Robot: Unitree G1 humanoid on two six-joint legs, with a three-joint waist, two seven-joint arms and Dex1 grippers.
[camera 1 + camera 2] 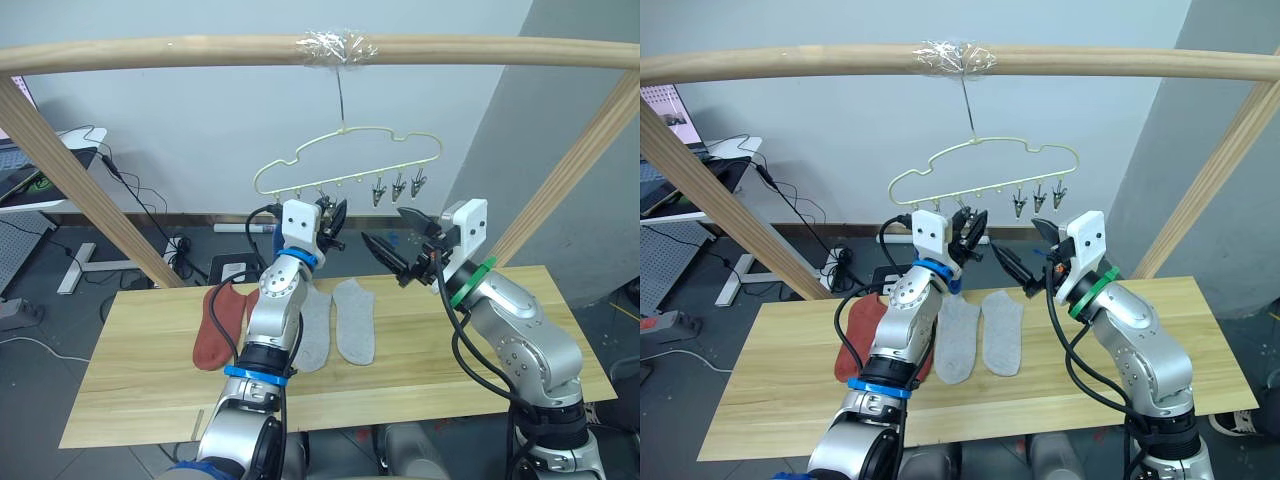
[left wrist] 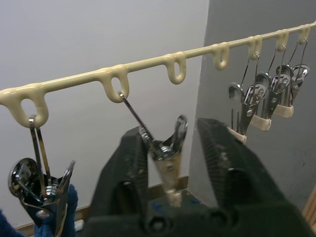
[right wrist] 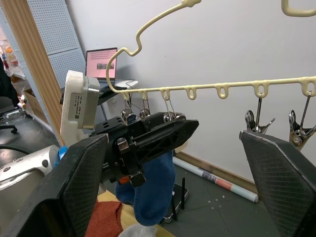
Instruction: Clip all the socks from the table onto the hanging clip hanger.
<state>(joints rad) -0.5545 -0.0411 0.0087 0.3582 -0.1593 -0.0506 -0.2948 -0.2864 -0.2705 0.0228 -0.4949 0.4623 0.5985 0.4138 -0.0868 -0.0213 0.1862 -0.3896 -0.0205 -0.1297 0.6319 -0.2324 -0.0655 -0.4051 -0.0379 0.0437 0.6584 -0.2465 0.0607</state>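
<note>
Two grey socks waiting while a clip is being worked

Head view: grey socks (image 1: 338,322) and a rust-red sock (image 1: 216,325) are lying on the table (image 1: 420,375); the clip hanger (image 1: 350,160) is hanging above.

Left wrist: left gripper (image 2: 170,163) fingers are closing around a clip (image 2: 165,148), likely squeezing it open.

Right wrist: right gripper (image 3: 170,163) fingers are spread wide, empty; a blue sock (image 3: 150,190) is hanging clipped.

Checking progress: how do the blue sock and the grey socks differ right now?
The blue sock hangs from a clip on the clip hanger, beside the left tool; the two grey socks lie flat on the table. Blue dangles; grey are spread side by side. All look ankle-length.
</note>
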